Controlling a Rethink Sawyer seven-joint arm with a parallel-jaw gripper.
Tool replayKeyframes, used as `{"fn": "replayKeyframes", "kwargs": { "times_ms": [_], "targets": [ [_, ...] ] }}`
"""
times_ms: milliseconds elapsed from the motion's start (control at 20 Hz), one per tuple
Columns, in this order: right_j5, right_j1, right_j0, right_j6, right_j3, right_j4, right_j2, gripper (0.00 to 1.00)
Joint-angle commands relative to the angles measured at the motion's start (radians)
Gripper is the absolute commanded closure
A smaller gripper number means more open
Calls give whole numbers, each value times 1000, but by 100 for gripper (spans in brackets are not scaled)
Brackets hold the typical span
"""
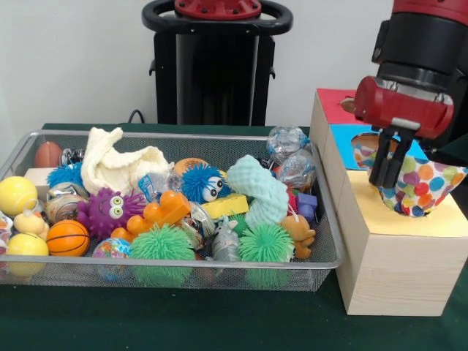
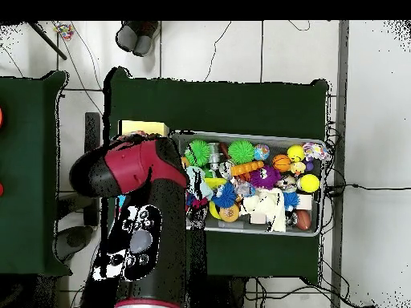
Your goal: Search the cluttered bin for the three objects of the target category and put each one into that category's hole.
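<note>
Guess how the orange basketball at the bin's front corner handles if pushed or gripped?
The basketball looks round and smooth, so a push would probably roll it until the neighbouring yellow ball or the bin wall stops it. It seems small and toy-like, so likely light. A narrow pinch may slip off its curve.

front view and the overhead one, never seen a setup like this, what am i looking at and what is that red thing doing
The red thing is a robot arm with a gripper at its end. One picture is taken across the table and faces the robot; the other looks straight down, where the arm hides the box. On the green table stands a wire bin full of toys: spiky balls, a small basketball, a purple monster, a white cloth. Beside the bin is a wooden box with coloured patches on top. The gripper hangs over the box, shut on a polka-dot cloth, apparently over one of the box's holes.
</note>
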Motion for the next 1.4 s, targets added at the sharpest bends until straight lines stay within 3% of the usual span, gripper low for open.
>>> {"fn": "replayKeyframes", "kwargs": {
  "times_ms": [50, 300, 500, 700, 800, 1050, 1200, 1400],
  "targets": [
    [-7, -8, 61, 109, 129, -71, -44, 100],
    [24, 8, 88, 113, 107, -60, -64, 100],
    [86, -12, 39, 48, 131, -1, 18, 100],
    [140, 6, 21, 15, 119, 1, 30, 100],
    [129, 68, -23, 0, 129, 17, 83, 100],
    [-34, 314, -89, -9, 68, -39, 141, 100],
    [-112, 416, -12, 83, -1, -94, 41, 100],
    [-125, 510, 106, 186, -69, -105, -103, 100]
  ]
}}
